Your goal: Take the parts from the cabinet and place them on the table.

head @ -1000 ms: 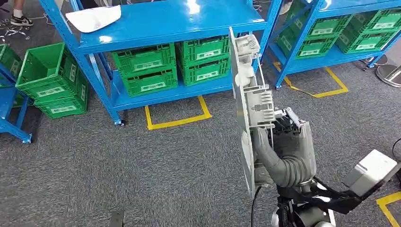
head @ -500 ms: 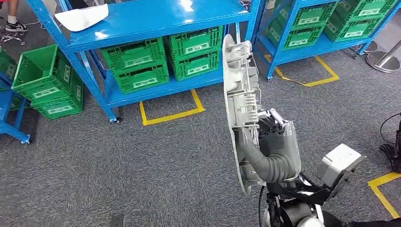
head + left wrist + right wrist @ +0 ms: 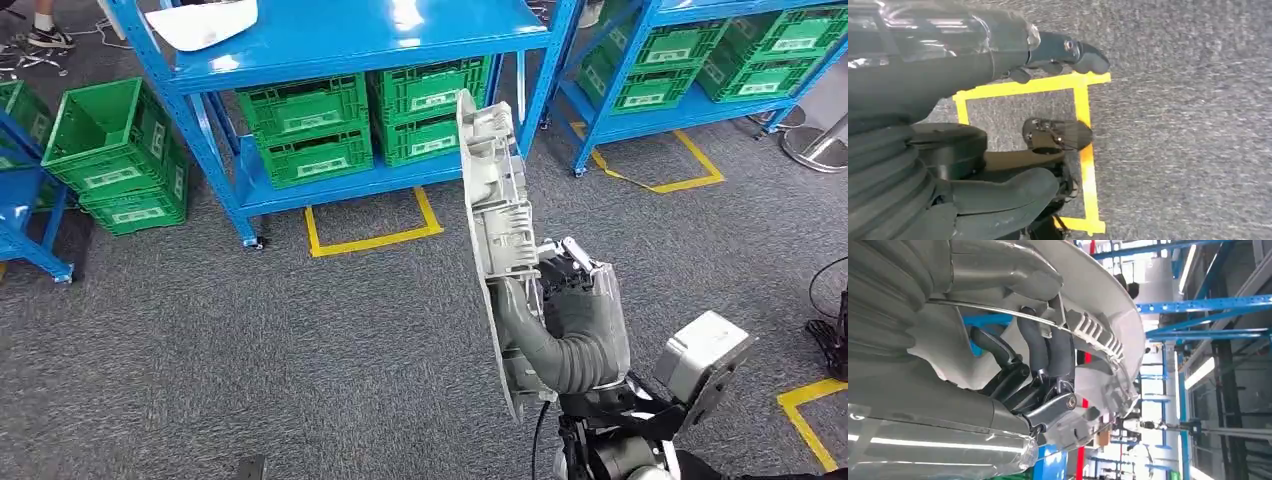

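The right robot hand (image 3: pixel 575 305) is raised in front of the body at about 5 o'clock in the head view, its grey ribbed wrist cover bent upward and its palm turned toward the part. Its thick grey thumb and dark fingers (image 3: pixel 1045 347) are clamped on a long, pale grey moulded plastic panel (image 3: pixel 497 225); in the right wrist view the fingers hook over a ribbed edge of the panel (image 3: pixel 1098 315) while the thumb presses from the other side.

The panel is carried in the air, on edge and nearly upright. Its long axis runs from about 6 o'clock up to 12 o'clock, the upper end tilted slightly toward 11 o'clock. Its ribbed, clip-studded inner side faces the hand, toward 3 o'clock, and its smooth curved face looks toward 9 o'clock. The hand grips it below the middle.

The left robot hand (image 3: pixel 998 75) hangs low over the grey carpet floor (image 3: pixel 250 350), above a yellow taped square (image 3: pixel 1083 130). It holds nothing, with its dark fingers loosely extended and apart from the thumb.

Beyond the panel, at 12 o'clock, stands a blue steel shelf rack (image 3: pixel 330 45) with green plastic crates (image 3: pixel 300 130) on its lower level.
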### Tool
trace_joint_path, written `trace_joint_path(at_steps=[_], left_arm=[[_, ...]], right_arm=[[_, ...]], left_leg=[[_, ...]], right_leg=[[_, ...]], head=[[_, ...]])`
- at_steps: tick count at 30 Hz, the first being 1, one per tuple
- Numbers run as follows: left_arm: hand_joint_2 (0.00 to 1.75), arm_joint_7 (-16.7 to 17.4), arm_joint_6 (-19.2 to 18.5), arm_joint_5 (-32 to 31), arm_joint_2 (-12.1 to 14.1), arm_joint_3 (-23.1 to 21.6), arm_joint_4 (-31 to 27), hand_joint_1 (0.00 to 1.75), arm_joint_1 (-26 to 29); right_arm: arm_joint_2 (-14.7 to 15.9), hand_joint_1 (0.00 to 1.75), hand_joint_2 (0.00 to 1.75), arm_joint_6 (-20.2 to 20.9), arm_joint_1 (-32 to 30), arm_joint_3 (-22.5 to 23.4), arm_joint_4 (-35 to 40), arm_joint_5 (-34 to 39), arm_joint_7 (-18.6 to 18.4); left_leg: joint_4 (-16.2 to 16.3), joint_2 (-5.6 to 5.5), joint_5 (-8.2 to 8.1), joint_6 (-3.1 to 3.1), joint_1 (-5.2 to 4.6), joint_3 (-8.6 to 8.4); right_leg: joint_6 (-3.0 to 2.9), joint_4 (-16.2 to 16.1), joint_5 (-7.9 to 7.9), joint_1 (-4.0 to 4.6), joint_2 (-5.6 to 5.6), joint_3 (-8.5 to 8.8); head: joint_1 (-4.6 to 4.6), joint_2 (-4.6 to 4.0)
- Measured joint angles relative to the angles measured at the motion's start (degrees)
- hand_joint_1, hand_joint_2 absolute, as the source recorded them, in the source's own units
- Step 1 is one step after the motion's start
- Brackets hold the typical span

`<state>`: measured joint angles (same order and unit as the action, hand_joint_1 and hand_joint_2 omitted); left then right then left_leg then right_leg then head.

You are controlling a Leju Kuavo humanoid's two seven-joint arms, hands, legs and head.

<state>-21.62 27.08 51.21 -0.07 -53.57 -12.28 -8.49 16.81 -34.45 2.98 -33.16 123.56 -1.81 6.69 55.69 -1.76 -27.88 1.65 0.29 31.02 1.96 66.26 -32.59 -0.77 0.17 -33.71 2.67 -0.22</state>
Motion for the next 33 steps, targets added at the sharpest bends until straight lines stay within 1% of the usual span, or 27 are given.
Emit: trace_joint_path(at_steps=[1, 2, 3, 6, 7, 8, 9, 11, 12, 13, 15, 16, 17, 18, 19, 21, 22, 23, 24, 25, 26, 27, 28, 29, 31, 32, 33], left_arm=[[1.75, 0.0, 0.0, -0.1, 0.0, 0.0, 0.0, 0.0, -0.1], [1.75, 0.0, 0.0, -0.2, 0.0, 0.0, 0.0, 0.0, -0.2], [1.75, 0.1, 0.0, -0.3, 0.0, 0.0, 0.0, 0.0, -0.4], [1.75, 0.2, 0.0, -0.5, 0.2, 0.0, 0.0, 0.0, -0.2], [1.75, 0.2, 0.0, -0.6, 0.4, 0.0, 0.0, 0.0, -0.1], [1.75, 0.3, 0.0, -0.7, 0.4, 0.0, 0.0, 0.0, 0.0], [1.75, 0.3, 0.0, -0.7, 0.4, 0.0, 0.0, 0.0, -0.1], [1.75, 0.3, -0.1, -0.8, 0.5, 0.0, 0.0, 0.0, -0.1], [1.75, 0.3, -0.2, -0.8, 0.5, -0.1, 0.0, 0.0, 0.0], [1.75, 0.3, -0.3, -0.8, 0.5, -0.1, 0.0, 0.0, 0.1], [1.75, 0.1, -0.5, -0.8, 0.5, -0.2, 0.0, 0.0, 0.1], [1.75, 0.0, -0.6, -0.7, 0.6, -0.2, 0.0, 0.0, 0.1], [1.75, -0.1, -0.6, -0.7, 0.6, -0.2, 0.0, 0.0, 0.0], [1.75, -0.1, -0.7, -0.7, 0.7, -0.2, 0.0, 0.0, -0.2], [1.75, -0.1, -0.7, -0.7, 0.7, -0.3, 0.0, 0.0, -0.4], [1.75, -0.2, -0.5, -0.3, 0.9, -0.3, 0.0, 0.0, -0.2], [1.75, -0.5, -0.5, -0.1, 1.1, -0.3, 0.0, 0.0, -0.1], [1.75, -0.7, -0.4, 0.1, 1.2, -0.2, 0.0, 0.0, 0.0], [1.75, -0.9, -0.4, 0.3, 1.4, -0.2, 0.0, 0.0, 0.0], [1.75, -0.9, -0.5, 0.3, 1.5, -0.2, 0.0, 0.0, -0.1], [1.75, -1.0, -0.5, 0.3, 1.6, -0.2, 0.0, 0.0, -0.1], [1.75, -1.0, -0.5, 0.3, 1.7, -0.2, 0.0, 0.0, 0.0], [1.75, -1.0, -0.5, 0.3, 1.7, -0.2, 0.0, 0.0, 0.2], [1.75, -1.0, -0.5, 0.5, 1.7, -0.2, 0.0, 0.0, 0.3], [1.75, -1.1, -0.9, 0.7, 1.9, -0.2, 0.1, 0.0, 0.4], [1.75, -1.1, -0.9, 0.7, 2.0, -0.2, 0.1, 0.0, 0.4], [1.75, -1.1, -0.9, 0.7, 2.1, -0.2, 0.1, 0.0, 0.4]], right_arm=[[0.0, 1.75, 1.75, 0.2, 0.1, -0.2, 0.0, 0.0, 0.0], [0.0, 1.75, 1.75, 0.4, 0.2, -0.3, 0.0, 0.0, 0.0], [0.0, 1.75, 1.75, 0.5, 0.2, -0.4, 0.1, -0.1, 0.0], [-0.3, 1.75, 1.75, 1.0, 0.9, -0.8, 0.1, -0.2, 0.2], [-0.5, 1.75, 1.75, 1.3, 1.1, -0.9, 0.1, -0.2, 0.3], [-0.6, 1.75, 1.75, 1.7, 1.3, -1.1, 0.1, 0.0, 0.3], [-0.9, 1.75, 1.75, 2.0, 1.3, -1.2, 0.2, 0.2, 0.7], [-1.1, 1.75, 1.75, 2.7, 1.3, -1.3, 0.1, 0.7, 1.3], [-1.2, 1.75, 1.75, 3.0, 1.4, -1.4, 0.1, 0.8, 1.6], [-1.3, 1.75, 1.75, 3.3, 1.4, -1.6, 0.0, 0.9, 1.8], [-1.5, 1.75, 1.75, 3.9, 1.6, -1.9, 0.0, 1.5, 2.4], [-1.7, 1.75, 1.75, 4.2, 1.7, -2.2, 0.0, 2.2, 2.8], [-2.0, 1.75, 1.75, 4.8, 1.9, -2.3, 0.0, 3.1, 3.6], [-2.2, 1.75, 1.75, 5.5, 1.9, -2.4, 0.1, 3.9, 4.3], [-2.2, 1.75, 1.75, 6.2, 2.1, -2.6, 0.0, 4.7, 4.9], [-2.7, 1.75, 1.75, 8.6, 2.4, -2.9, -0.2, 6.4, 6.0], [-3.1, 1.75, 1.75, 9.8, 2.8, -3.1, -0.3, 7.2, 6.5], [-3.4, 1.75, 1.75, 11.1, 3.1, -3.6, -0.5, 8.0, 6.9], [-3.7, 1.75, 1.75, 11.9, 3.2, -3.8, -0.6, 8.5, 7.6], [-3.8, 1.75, 1.75, 12.4, 3.2, -4.1, -0.8, 8.8, 7.8], [-3.9, 1.75, 1.75, 12.7, 3.3, -4.3, -1.0, 9.1, 7.8], [-4.0, 1.75, 1.75, 13.1, 3.3, -4.5, -1.3, 9.5, 8.0], [-4.2, 1.75, 1.75, 13.6, 3.4, -4.7, -1.7, 10.2, 8.2], [-4.4, 1.75, 1.75, 14.3, 3.5, -5.0, -2.0, 11.0, 8.4], [-4.8, 1.75, 1.75, 16.4, 3.8, -5.7, -2.9, 12.7, 9.0], [-5.1, 1.75, 1.75, 17.4, 4.2, -6.0, -3.5, 13.4, 9.4], [-5.5, 1.75, 1.75, 18.5, 4.6, -6.4, -4.0, 14.6, 9.7]], left_leg=[[0.2, -0.7, 0.03, -0.14, 0.02, -0.03], [0.2, -1.16, 0.1, -0.4, 0.0, 0.32], [0.7, -1.75, 0.25, -0.8, -0.25, 0.84], [0.6, -3.7, 1.21, -2.16, 0.14, 2.14], [0.8, -4.19, 0.93, -2.33, 0.09, 2.45], [1.9, -0.47, -0.3, -2.49, -0.24, 3.1], [5.5, 1.66, -2.66, -2.83, -0.1, 4.77], [14.7, 2.08, -6.87, -3.24, 0.28, 8.93], [18.4, 2.01, -7.95, -3.4, 0.25, 10.6], [19.0, 2.02, -7.46, -3.46, 0.26, 10.73], [12.7, 2.61, -3.47, -3.11, 0.15, 6.96], [7.4, 3.99, -1.17, -2.67, -0.04, 3.93], [2.6, 7.66, -0.19, -1.96, -0.53, 1.26], [1.3, 8.93, -1.01, -1.57, -1.37, 0.97], [1.3, 8.16, -0.67, -1.05, -1.37, 1.16], [1.2, 6.46, -0.42, -0.6, -1.52, 1.7], [0.5, 5.5, 0.13, -0.01, -1.15, 1.34], [0.1, 4.63, 0.7, 0.08, -0.78, 1.23], [0.1, 3.91, 0.99, 0.52, -0.61, 1.45], [0.1, 3.08, 1.19, 0.78, -0.55, 1.62], [0.1, 2.11, 1.37, 0.84, -0.53, 1.78], [0.1, 1.1, 1.58, 0.84, -0.52, 1.95], [0.1, 0.14, 1.79, 0.72, -0.5, 2.15], [0.1, -0.72, 2.04, 0.51, -0.44, 2.37], [0.2, -2.4, 2.6, 0.06, -0.33, 2.84], [0.3, -3.04, 2.86, -0.24, -0.31, 3.06], [0.4, -3.48, 3.1, -0.58, -0.45, 3.39]], right_leg=[[-0.13, -6.5, 3.31, -0.19, 1.43, 3.16], [-0.43, -9.4, 3.21, -0.49, 4.22, 4.66], [-0.52, -10.4, 3.33, -0.49, 4.24, 4.92], [-1.23, -10.5, 2.93, -0.24, 2.22, 4.54], [-1.77, -11.0, 3.27, -0.69, 1.16, 4.53], [-2.04, -11.0, 3.44, -0.56, 0.51, 4.54], [-2.4, -11.0, 3.47, -0.35, -0.33, 4.36], [-2.48, -10.8, 3.44, -0.03, -1.98, 4.08], [-2.55, -10.7, 3.39, 0.09, -2.85, 3.95], [-2.58, -10.6, 3.36, 0.22, -3.62, 3.93], [-2.62, -10.4, 3.21, 0.41, -4.95, 4.11], [-2.58, -10.4, 3.14, 0.5, -5.46, 4.3], [-2.49, -10.4, 3.05, 0.55, -5.91, 4.49], [-2.23, -10.4, 2.93, 0.93, -6.39, 4.37], [-1.93, -10.3, 2.95, 0.94, -7.02, 4.33], [-1.52, -10.6, 3.02, 0.87, -8.68, 4.64], [-1.1, -10.7, 2.82, 0.93, -9.12, 4.78], [-0.52, -9.8, 1.9, 0.68, -5.32, 4.56], [-0.43, -7.3, -0.25, 0.48, -2.39, 3.53], [-0.37, -3.0, -2.81, 0.38, -0.96, 1.9], [-0.28, 2.0, -5.22, 0.33, -0.46, -0.11], [-0.19, 6.0, -6.72, 0.28, -0.38, -1.74], [-0.18, 7.8, -7.01, 0.23, -0.36, -2.54], [-0.24, 6.8, -5.91, 0.21, -0.33, -2.08], [-0.46, -2.0, -1.04, 0.16, 0.43, 2.17], [-0.55, -7.6, 1.05, -0.02, 2.05, 5.1], [-0.66, -10.8, 1.08, -0.3, 4.95, 6.61]], head=[[0.15, 0.0], [0.31, 0.0], [0.11, 0.0], [0.04, 0.02], [0.09, 0.0], [-0.17, 0.02], [-1.27, 0.0], [-1.57, 0.0], [-1.77, 0.0], [-1.92, 0.0], [-2.03, 0.0], [-2.1, 0.0], [-2.18, 0.0], [-2.35, 0.0], [-2.38, 0.0], [-2.45, 0.0], [-2.44, 0.0], [-2.29, 0.0], [-2.19, 0.0], [-2.01, 0.0], [-2.03, 0.0], [-1.97, 0.0], [-1.94, 0.0], [-1.9, 0.0], [-1.81, 0.0], [-1.66, 0.0], [-1.4, 0.0]])
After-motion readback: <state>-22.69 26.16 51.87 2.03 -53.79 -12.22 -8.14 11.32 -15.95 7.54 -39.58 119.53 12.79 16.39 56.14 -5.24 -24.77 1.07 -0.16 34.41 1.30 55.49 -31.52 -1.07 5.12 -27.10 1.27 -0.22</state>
